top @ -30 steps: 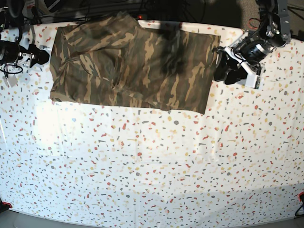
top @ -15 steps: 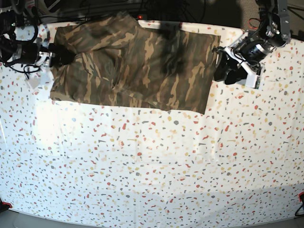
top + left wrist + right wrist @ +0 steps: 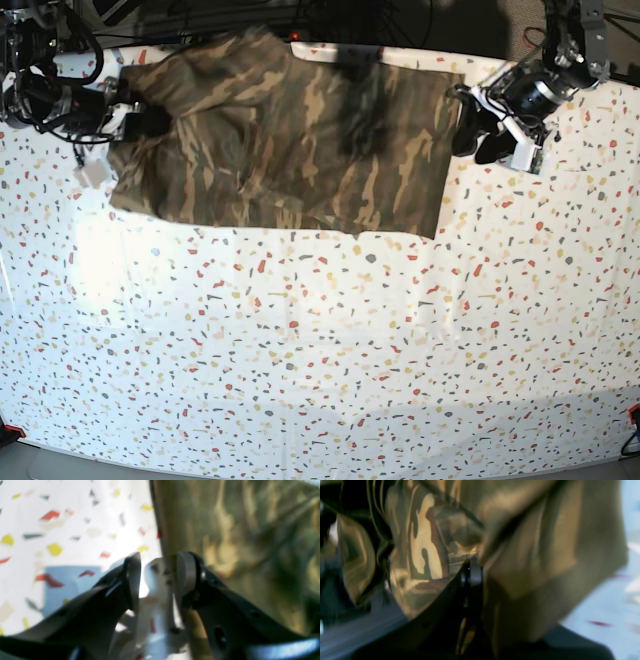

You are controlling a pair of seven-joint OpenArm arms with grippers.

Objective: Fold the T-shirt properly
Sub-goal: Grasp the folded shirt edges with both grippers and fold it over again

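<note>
Right end effector point(image 3: 150, 122) now pinching T-shirt point(image 3: 300, 140), speckled table point(image 3: 320, 340)

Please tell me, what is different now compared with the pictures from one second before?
The right gripper moved in from the table edge onto the end of the T-shirt and shut on the cloth. The left gripper shifted slightly and remains open at the opposite edge, holding nothing. The table is unchanged.

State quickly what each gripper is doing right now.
Left gripper: open, holding nothing, beside the T-shirt edge.
Right gripper: shut on the T-shirt.
</note>
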